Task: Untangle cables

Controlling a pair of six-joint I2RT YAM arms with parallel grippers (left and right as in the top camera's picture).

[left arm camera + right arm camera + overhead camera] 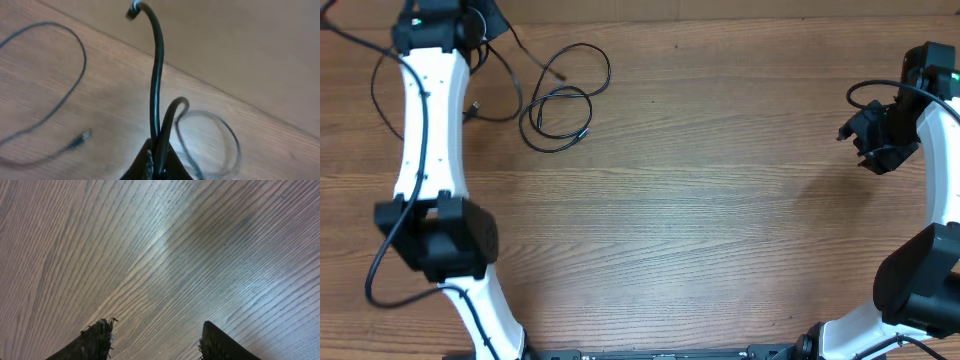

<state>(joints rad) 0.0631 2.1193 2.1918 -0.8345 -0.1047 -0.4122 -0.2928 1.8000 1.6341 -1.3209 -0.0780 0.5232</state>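
Left gripper (159, 162): pinching one cable (158, 75).
Right gripper (155, 335): wide open, empty, far from coil (560, 92).
Pull: we should ease slowly away from coil.

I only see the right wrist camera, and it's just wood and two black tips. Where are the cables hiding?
Observer: The cables lie in loose loops at the far left of the table, beside the left arm.
Operator: Is anybody holding one?
Observer: Yes. In the left wrist view, the left jaws are shut on one cable, and its plug end pokes out past them.
Operator: Is there another plug?
Observer: Yes, a loose plug lies on the table, and nothing is holding it.
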